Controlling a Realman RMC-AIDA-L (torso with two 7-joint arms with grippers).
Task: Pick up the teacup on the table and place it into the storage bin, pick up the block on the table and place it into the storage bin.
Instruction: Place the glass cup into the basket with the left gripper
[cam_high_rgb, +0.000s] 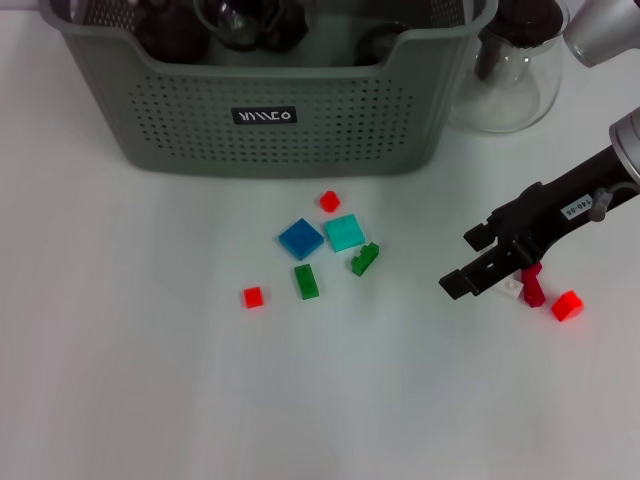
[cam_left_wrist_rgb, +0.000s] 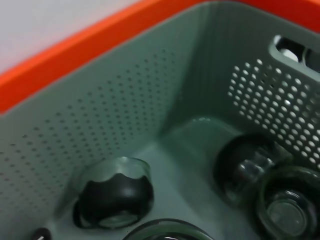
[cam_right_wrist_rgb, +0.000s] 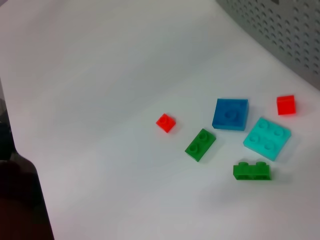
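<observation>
Right claw (cam_high_rgb: 487, 265) low over white tabletop (cam_high_rgb: 130, 380), jaws parted, nothing held, just beside dark red block (cam_high_rgb: 532, 287), white block (cam_high_rgb: 510, 289) and red block (cam_high_rgb: 567, 305). Storage bin (cam_high_rgb: 280, 120) at far edge, glass pitcher (cam_high_rgb: 505, 75) beside it. Head view only: those three blocks. Right wrist view: blue plate (cam_right_wrist_rgb: 230, 113), teal plate (cam_right_wrist_rgb: 267, 138), two green bricks (cam_right_wrist_rgb: 200, 144), small red cubes (cam_right_wrist_rgb: 165, 122). Left wrist view: bin interior, dark teacups (cam_left_wrist_rgb: 112, 197) and glass cups (cam_left_wrist_rgb: 285, 210) inside. Left claw unseen, state cannot tell.
</observation>
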